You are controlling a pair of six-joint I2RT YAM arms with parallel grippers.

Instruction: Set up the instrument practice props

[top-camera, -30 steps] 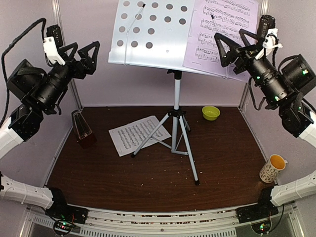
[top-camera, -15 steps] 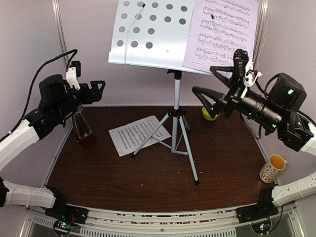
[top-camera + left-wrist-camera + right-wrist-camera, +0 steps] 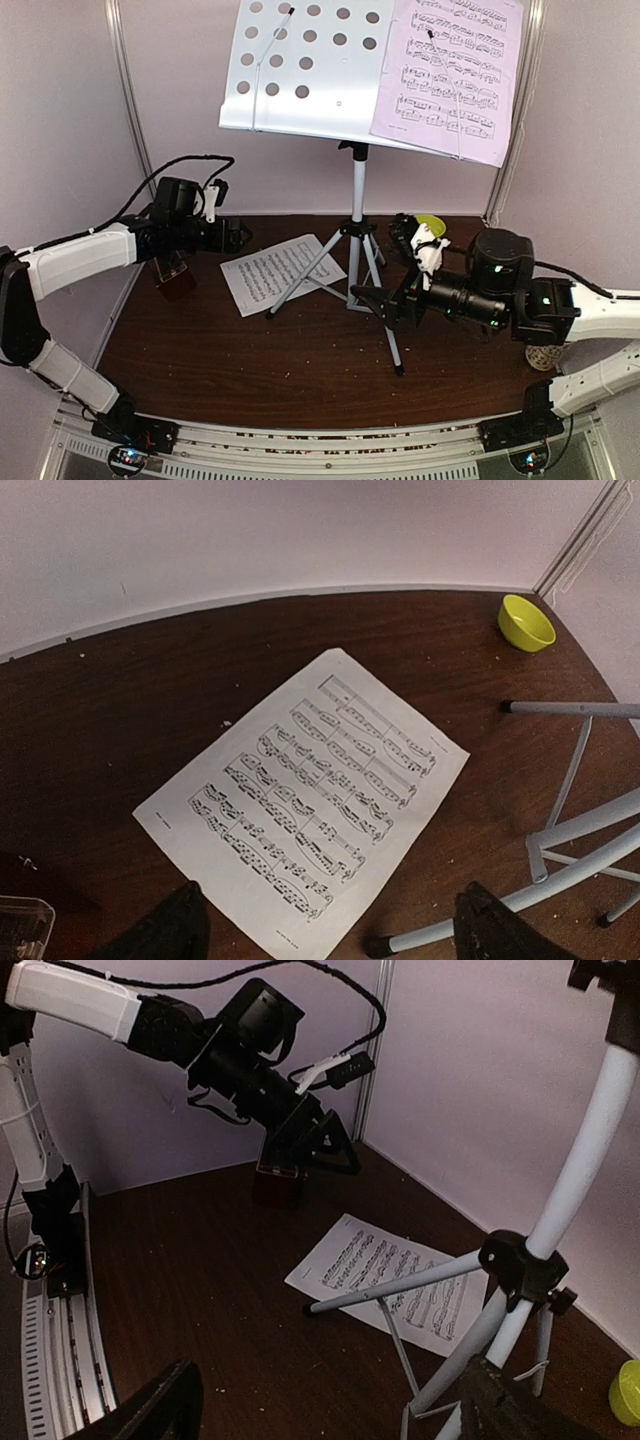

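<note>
Well, you can see the lavender sheet [image 3: 450, 75] is already leaning on the right half of the white perforated music stand [image 3: 300, 70], which stands on its tripod [image 3: 358, 260] in the middle of the table [image 3: 250, 350]; I think the lip at the bottom edge keeps the page there. The white sheet [image 3: 310, 810] lies flat on the table left of the tripod, with one leg sloping over it. The left half of the stand is bare, so I judge this page is the one you should bring up next, clear of that leg. Your left gripper [image 3: 335, 928] hangs above its near edge with the jaws wide apart and nothing between them; the right gripper [image 3: 340, 1408] is low beside the tripod, jaws also apart and empty. The metronome [image 3: 172, 272] stands at the left edge of the table, and in the top view the left arm covers part of it; the right wrist view shows it from the side, just behind the left jaws. The left wrist view alone gives you the printed page clearly, and the green bowl [image 3: 526, 622] in the far corner.
</note>
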